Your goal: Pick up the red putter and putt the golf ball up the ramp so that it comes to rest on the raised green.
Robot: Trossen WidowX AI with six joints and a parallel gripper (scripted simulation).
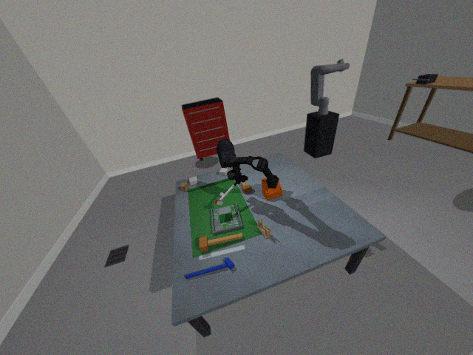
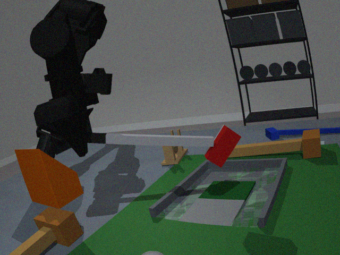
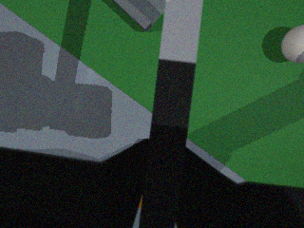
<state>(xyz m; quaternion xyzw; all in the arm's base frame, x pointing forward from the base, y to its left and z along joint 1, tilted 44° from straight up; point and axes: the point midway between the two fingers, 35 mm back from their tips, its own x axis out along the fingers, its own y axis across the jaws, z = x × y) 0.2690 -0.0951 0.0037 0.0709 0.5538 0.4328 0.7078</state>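
Tabletop (image 1: 312, 229) is covered at nine o'clock by a green mat (image 1: 202, 214), with the walled raised green (image 2: 228, 189) at its centre. Gripper (image 2: 82, 141) is closed on the red putter (image 2: 222, 145), held above the mat. Golf ball (image 3: 295, 44) is seen at two o'clock in the wrist view.

- The black arm (image 1: 256, 163) reaches from its base, elbow bent, wrist dipping low.
- The gripper (image 2: 92, 137) is clamped on the red putter (image 2: 175, 140), shaft jutting out level ahead of the fingers.
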